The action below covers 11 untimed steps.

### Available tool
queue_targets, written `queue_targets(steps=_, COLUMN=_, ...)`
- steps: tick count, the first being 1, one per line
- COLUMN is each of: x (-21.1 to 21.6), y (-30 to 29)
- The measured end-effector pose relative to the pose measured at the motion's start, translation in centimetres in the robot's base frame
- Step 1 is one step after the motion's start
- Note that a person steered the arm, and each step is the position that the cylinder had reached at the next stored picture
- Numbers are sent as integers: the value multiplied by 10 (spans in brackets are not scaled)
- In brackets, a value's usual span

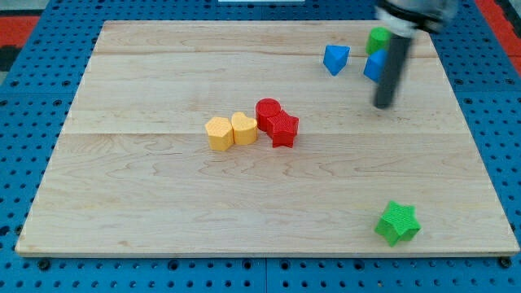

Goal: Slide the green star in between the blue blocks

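Partly, my tip hides one blue block — shape unclear.

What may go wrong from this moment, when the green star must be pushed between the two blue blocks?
1. The green star lies near the board's bottom right edge; a badly angled push may slide it off.
2. My tip is far from the star, just below the blue block that the rod partly hides; moving away may knock it.
3. The gap to the blue triangular block looks narrow, and another green block sits just above the other blue one.
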<state>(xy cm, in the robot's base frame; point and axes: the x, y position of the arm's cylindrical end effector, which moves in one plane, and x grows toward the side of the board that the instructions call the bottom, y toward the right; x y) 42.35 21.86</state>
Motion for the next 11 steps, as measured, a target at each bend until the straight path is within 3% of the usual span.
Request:
queue_targets(steps=1, x=80, y=32)
queue_targets(steps=2, x=151, y=-37)
queue_targets(steps=3, x=192, y=-9)
queue_targets(steps=5, x=194, y=-42)
queue_targets(steps=7, x=175, y=-172)
queue_targets(steps=9, x=103, y=-96)
queue_targets(steps=10, x=94, y=-59)
queue_targets(steps=11, x=88, y=-63)
